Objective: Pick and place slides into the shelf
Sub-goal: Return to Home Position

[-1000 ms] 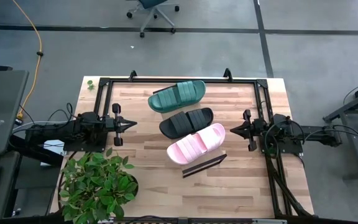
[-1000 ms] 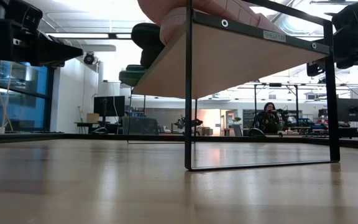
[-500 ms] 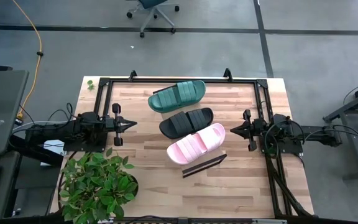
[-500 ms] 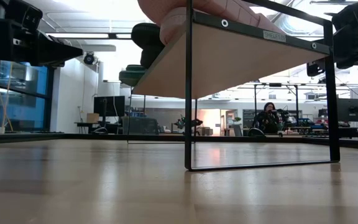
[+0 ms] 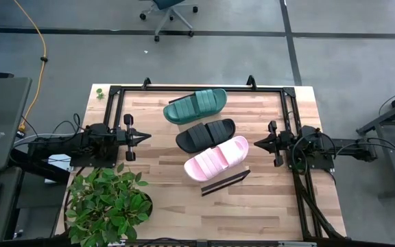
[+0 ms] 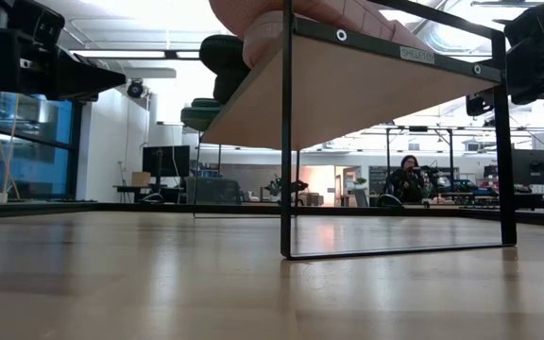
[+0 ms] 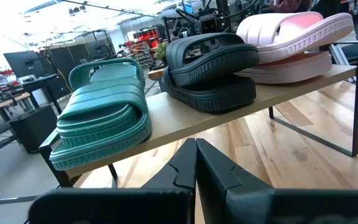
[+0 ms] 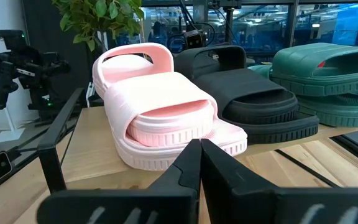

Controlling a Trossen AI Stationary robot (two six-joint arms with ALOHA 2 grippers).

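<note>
Three stacked pairs of slides rest side by side, soles down, on the light-wood shelf point(image 7: 185, 121): the dark green pair point(image 5: 195, 106) at the far end, the black pair point(image 5: 206, 134) in the middle, the pale pink pair point(image 5: 217, 158) at the near end. The shelf stands on thin black end rails point(image 6: 286, 132) on the table. My left gripper point(image 5: 145, 136) is shut and empty at the table's left, pointing at the shelf. My right gripper point(image 5: 258, 143) is shut and empty at the table's right, pointing at the pink slides point(image 8: 160, 112).
A potted green plant point(image 5: 107, 204) stands at the table's near left corner. A black frame point(image 5: 197, 88) runs along the table's far edge and its sides. Bare wood point(image 5: 252, 206) lies near the table's front edge. A person point(image 6: 407, 179) sits far back in the room.
</note>
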